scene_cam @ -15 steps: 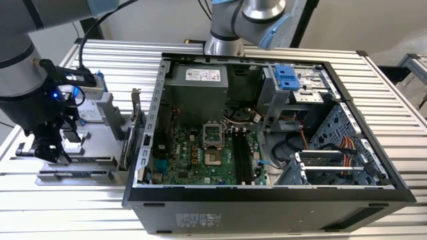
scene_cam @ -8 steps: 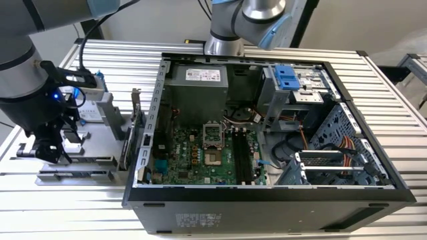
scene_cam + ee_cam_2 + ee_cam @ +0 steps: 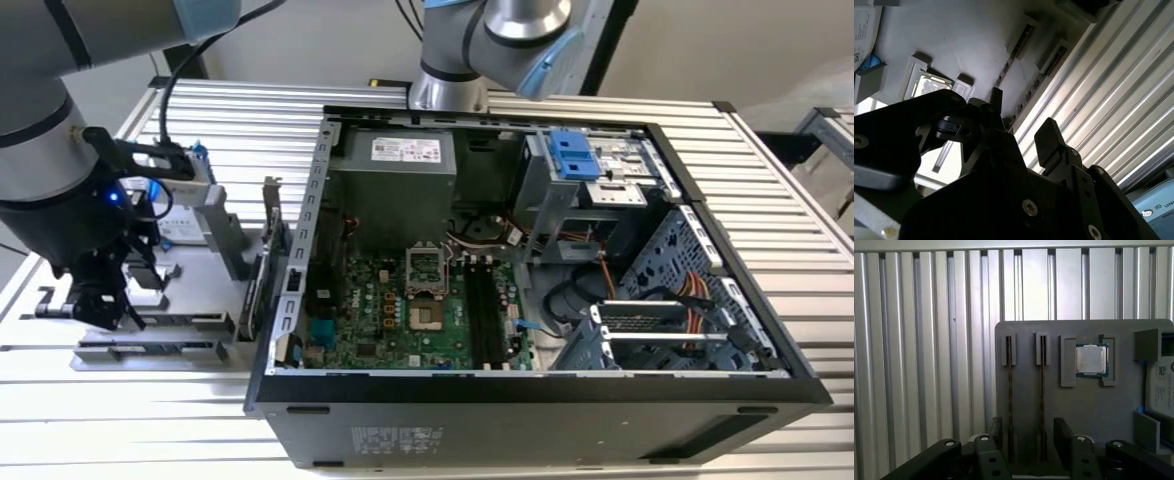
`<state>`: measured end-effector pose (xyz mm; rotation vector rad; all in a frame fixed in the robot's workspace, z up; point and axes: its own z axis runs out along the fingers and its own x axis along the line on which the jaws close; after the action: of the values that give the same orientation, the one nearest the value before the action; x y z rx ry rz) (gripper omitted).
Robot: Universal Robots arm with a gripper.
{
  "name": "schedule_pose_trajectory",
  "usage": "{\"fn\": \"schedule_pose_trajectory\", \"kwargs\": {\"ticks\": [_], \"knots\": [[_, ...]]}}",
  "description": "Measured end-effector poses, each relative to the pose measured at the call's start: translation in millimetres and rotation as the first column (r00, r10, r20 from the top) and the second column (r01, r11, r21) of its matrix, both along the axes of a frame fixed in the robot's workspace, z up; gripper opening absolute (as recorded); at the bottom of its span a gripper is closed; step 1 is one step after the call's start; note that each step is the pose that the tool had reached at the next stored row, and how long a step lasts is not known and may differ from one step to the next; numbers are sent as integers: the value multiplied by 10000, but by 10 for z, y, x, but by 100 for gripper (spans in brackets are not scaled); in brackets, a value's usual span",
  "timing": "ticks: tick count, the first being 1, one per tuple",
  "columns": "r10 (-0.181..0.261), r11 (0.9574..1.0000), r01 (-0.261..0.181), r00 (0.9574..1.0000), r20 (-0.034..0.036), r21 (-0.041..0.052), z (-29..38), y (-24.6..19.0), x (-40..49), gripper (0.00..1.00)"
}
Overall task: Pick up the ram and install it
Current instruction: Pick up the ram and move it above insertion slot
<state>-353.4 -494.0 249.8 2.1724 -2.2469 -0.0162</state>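
Pincer (image 3: 1029, 432) spread, blocky black fingers (image 3: 1061, 432) flanking the thin dark ram (image 3: 1043, 390).

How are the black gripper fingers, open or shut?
Open: in the first wrist view the fingers stand apart, with two thin dark ram sticks seen between them, standing in the grey holder.

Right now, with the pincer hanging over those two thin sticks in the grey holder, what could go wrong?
1. The open pincer seems to straddle both memory sticks, which stand close together in the grey holder. It could clamp two, or knock one askew.
2. The processor chip sits bare nearby, so a stray bump might hit it.
3. The computer's black slots are narrow, and a tilted stick might jam.
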Motion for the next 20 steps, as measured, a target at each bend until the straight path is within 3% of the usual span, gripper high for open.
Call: {"fn": "schedule_pose_trajectory", "kwargs": {"ticks": [7,20], "knots": [[0,10000,0,10000,2,1,-61,-46,0,100],[0,10000,0,10000,1,-10,-148,-52,0,100]]}}
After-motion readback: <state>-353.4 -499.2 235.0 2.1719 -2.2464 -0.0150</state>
